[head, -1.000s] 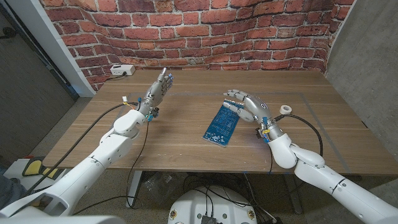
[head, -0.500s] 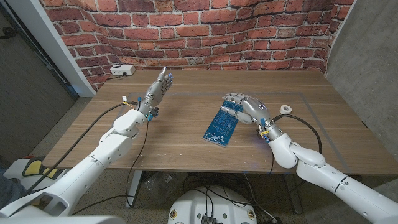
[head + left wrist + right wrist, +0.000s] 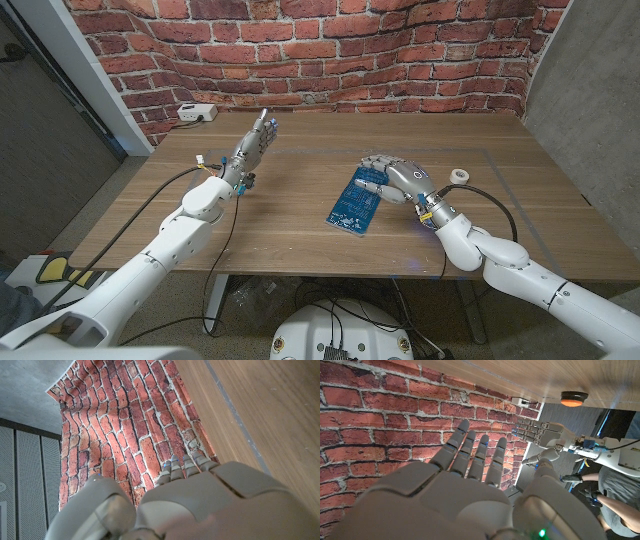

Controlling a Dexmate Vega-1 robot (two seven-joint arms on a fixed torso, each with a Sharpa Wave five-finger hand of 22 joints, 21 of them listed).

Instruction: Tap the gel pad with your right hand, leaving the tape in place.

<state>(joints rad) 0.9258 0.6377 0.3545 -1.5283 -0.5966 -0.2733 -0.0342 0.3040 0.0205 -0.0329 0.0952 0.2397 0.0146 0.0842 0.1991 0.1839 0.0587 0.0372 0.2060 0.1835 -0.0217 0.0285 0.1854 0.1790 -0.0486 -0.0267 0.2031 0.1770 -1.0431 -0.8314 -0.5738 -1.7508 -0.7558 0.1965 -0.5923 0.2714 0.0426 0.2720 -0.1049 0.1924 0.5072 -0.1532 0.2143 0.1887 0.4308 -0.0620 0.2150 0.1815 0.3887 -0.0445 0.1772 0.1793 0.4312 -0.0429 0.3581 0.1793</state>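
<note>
Lying on the wooden table [image 3: 300, 225] near its middle, the flat blue rectangular gel pad [image 3: 355, 205] has the right hand [image 3: 392, 176] over its far right corner, fingers spread and holding nothing, though I cannot tell if the fingertips touch it. The small white roll of tape [image 3: 459, 175] stands to the right of this hand, apart from it. On the left side, the left hand [image 3: 252, 150] is raised with straight fingers, released and empty.

Brick wall [image 3: 300, 60] behind wooden table [image 3: 300, 215]
</note>
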